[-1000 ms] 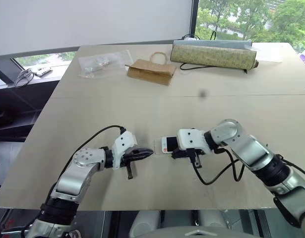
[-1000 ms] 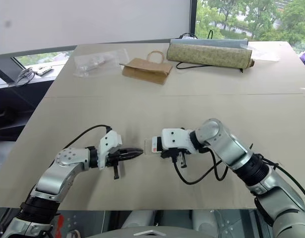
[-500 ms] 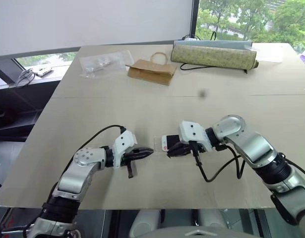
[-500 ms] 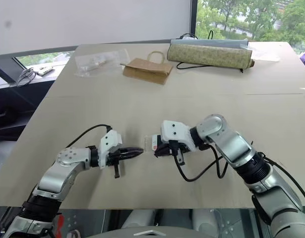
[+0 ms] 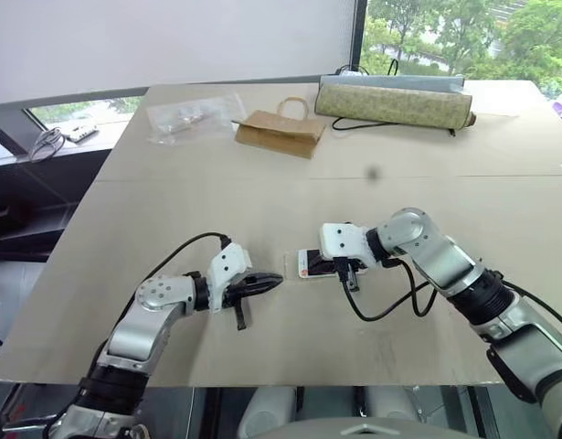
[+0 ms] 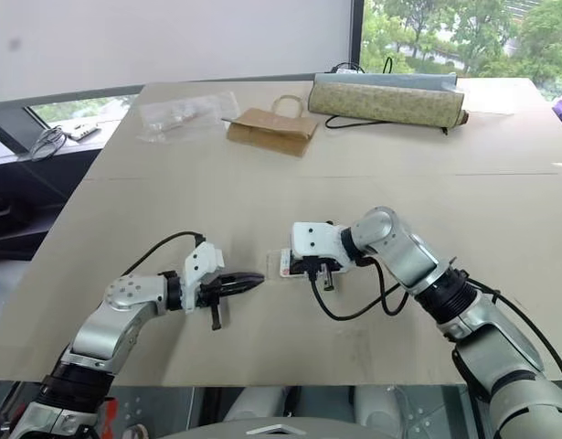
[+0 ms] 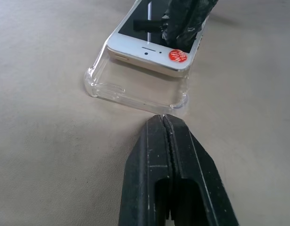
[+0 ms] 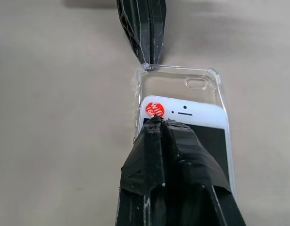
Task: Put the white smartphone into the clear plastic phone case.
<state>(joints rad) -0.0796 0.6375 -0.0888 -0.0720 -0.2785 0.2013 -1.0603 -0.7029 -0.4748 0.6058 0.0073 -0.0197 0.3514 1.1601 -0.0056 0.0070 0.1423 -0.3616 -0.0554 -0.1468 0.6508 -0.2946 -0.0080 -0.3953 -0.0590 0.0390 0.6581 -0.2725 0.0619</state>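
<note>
The white smartphone [image 7: 149, 49] lies screen up, partly inside the clear plastic phone case [image 7: 130, 94], near the table's front edge. Its end with the red sticker lies short of the case's end wall, and a strip of empty case [image 8: 182, 77] shows beyond it. My right gripper [image 8: 159, 121] is shut, and its taped fingers [image 7: 185, 19] rest on the phone's screen beside the sticker. The left gripper [image 7: 164, 120] is shut too, with its tip touching a corner of the case. In the head views, the phone [image 5: 310, 264] sits between the left gripper [image 5: 276, 278] and the right one [image 5: 334, 267].
At the far side of the table [image 5: 262, 347] lie a brown paper bag [image 5: 279, 131], a crinkled clear plastic bag [image 5: 191, 113] and a long patterned roll [image 5: 393, 102]. Black cables loop from both wrists over the tabletop.
My right hand has swung in over the phone, so its fingers now rest on the screen. The left gripper, phone and case stay where they were.
</note>
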